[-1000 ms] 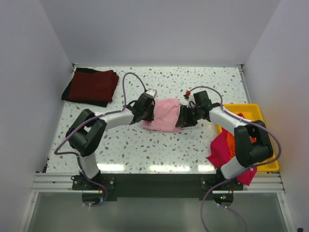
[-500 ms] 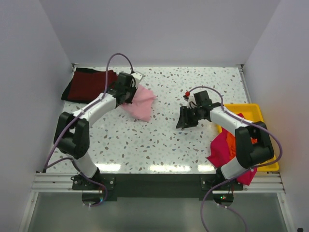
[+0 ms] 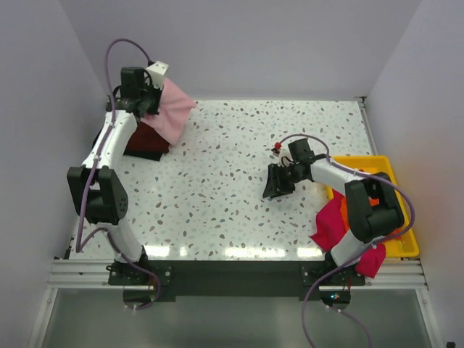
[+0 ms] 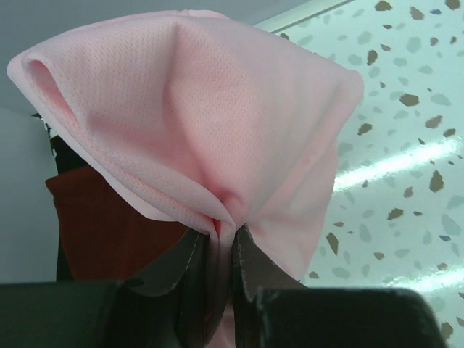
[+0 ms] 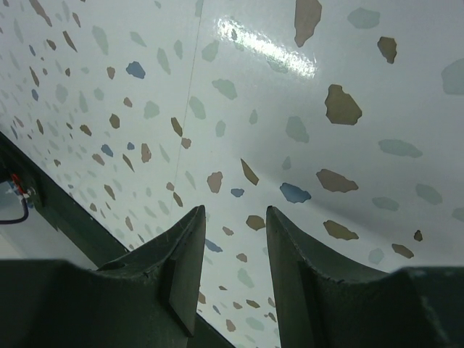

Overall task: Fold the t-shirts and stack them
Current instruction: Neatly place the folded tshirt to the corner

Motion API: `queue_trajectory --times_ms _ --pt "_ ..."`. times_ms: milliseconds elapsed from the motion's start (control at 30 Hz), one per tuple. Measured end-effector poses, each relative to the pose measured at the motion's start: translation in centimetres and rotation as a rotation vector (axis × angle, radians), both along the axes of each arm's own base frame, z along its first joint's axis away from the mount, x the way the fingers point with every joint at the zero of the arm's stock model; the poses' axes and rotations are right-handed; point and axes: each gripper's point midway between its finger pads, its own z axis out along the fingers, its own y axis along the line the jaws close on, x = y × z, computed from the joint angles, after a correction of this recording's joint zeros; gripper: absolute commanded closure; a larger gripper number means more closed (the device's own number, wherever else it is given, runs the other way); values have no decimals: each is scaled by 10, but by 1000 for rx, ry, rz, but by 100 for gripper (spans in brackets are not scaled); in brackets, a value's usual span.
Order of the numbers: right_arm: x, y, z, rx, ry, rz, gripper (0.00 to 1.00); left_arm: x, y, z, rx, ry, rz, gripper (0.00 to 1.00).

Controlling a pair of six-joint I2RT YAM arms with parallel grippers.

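Pink t-shirt [image 4: 196,123], pinched in left jaws

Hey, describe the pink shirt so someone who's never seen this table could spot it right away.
Look to the far left corner of the speckled table. The left end effector holds the pale pink t-shirt up there, over the folded dark shirts. It is the only pale, hanging garment.

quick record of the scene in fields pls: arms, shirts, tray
left fingers: shut on pink tee, raised over far-left corner
right fingers: open, empty, low over table
maroon tee: flat on black tee, far left
magenta tee, orange tee: heaped, spilling over tray's near-left rim
tray: yellow, right edge
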Motion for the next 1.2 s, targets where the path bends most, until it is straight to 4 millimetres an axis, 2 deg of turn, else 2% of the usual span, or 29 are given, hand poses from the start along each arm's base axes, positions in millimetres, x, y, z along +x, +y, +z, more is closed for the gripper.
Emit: queue_trajectory --times_ms 100,200,300,500,600,700,833,1033,1067,1100,1133,1200 --pt "-1 1 -4 7 15 8 58 15 28 -1 -23 0 35 100" --pt "-2 3 -6 15 24 15 58 25 51 -15 -46 30 58 100" --pt "-3 3 -9 16 33 16 58 33 72 -37 -62 79 84 100" --pt "-4 3 -12 17 40 18 58 39 93 -88 -73 177 123 100" --pt "-6 3 -13 16 46 18 58 41 103 -104 -77 203 140 100" --pt "-8 2 -15 14 51 18 58 40 117 -111 -80 213 167 100" --pt "-8 4 -14 25 54 23 58 40 137 -112 -84 206 202 100" --pt "-9 4 -13 27 53 25 57 46 151 -121 -78 205 229 98" --pt "-9 4 -12 27 51 26 57 47 153 -125 -72 209 239 83" --pt "-9 4 -11 28 48 26 57 47 156 -128 -62 213 254 59" --pt "-9 4 -9 29 43 26 56 47 160 -131 -46 219 276 3" --pt "-8 4 -3 34 26 27 56 46 172 -132 -12 221 342 0"
